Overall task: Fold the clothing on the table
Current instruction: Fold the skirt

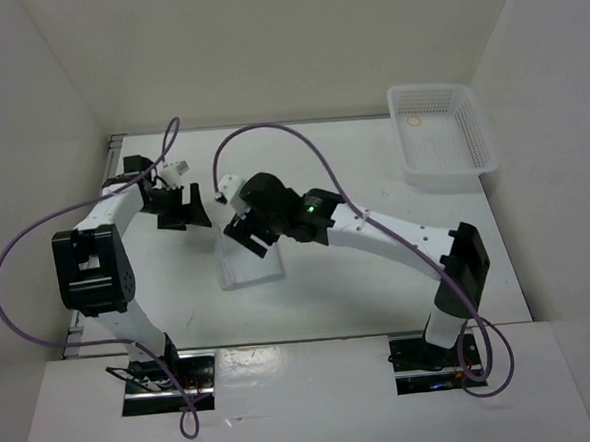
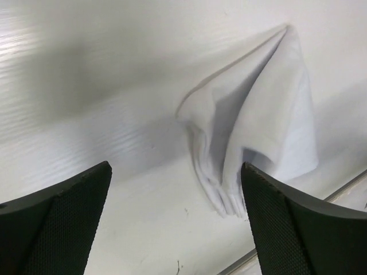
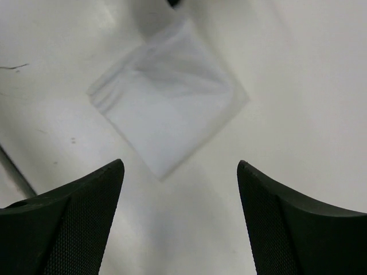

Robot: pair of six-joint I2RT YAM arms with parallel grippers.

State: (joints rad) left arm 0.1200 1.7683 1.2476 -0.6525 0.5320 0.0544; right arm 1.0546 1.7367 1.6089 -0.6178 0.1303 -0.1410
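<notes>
The clothing (image 1: 250,266) lies on the table (image 1: 380,296) as a small folded white square, left of centre. In the left wrist view the clothing (image 2: 261,114) shows stacked layered edges, with one side raised in a soft crease. My left gripper (image 1: 182,208) hangs open just left of and beyond it, its fingers (image 2: 63,229) wide apart with nothing between them. My right gripper (image 1: 245,230) is open right above the clothing's far edge. In the right wrist view the clothing (image 3: 169,109) lies flat beyond the open gripper (image 3: 180,163), which holds nothing.
A white plastic mesh basket (image 1: 441,144) stands at the table's far right corner. A thin metal rail (image 2: 298,245) runs along the table's front edge, close to the clothing. Purple cables (image 1: 311,155) loop over both arms. White walls enclose the table.
</notes>
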